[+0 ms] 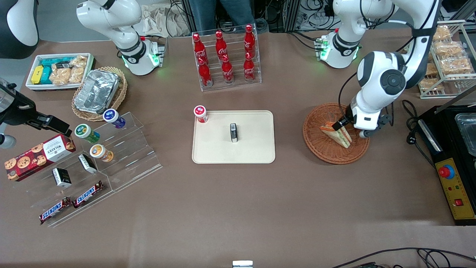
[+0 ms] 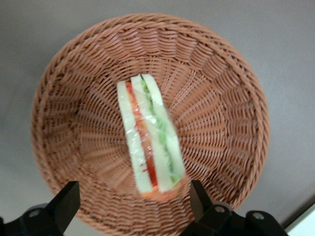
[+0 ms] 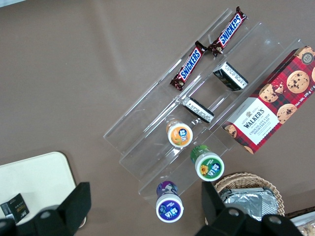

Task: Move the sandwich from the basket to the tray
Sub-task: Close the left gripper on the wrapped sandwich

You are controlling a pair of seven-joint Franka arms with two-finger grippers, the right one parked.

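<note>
The sandwich [image 1: 336, 134], a pale wedge with red, orange and green layers, lies in the round reddish-brown wicker basket [image 1: 327, 152]. My left gripper [image 1: 351, 129] hangs just above the basket, over the sandwich. In the left wrist view the gripper [image 2: 133, 196] is open, its black fingers [image 2: 64, 206] spread wide on either side of one end of the sandwich [image 2: 150, 137], with the basket [image 2: 221, 98] underneath. The cream tray [image 1: 256, 149] lies flat at mid-table, beside the basket toward the parked arm's end.
A small black box [image 1: 233, 132] lies on the tray and a red-capped bottle [image 1: 200, 113] stands at its corner. A cola bottle rack [image 1: 226, 56] stands farther from the camera. A black machine [image 1: 453, 149] sits beside the basket at the working arm's end.
</note>
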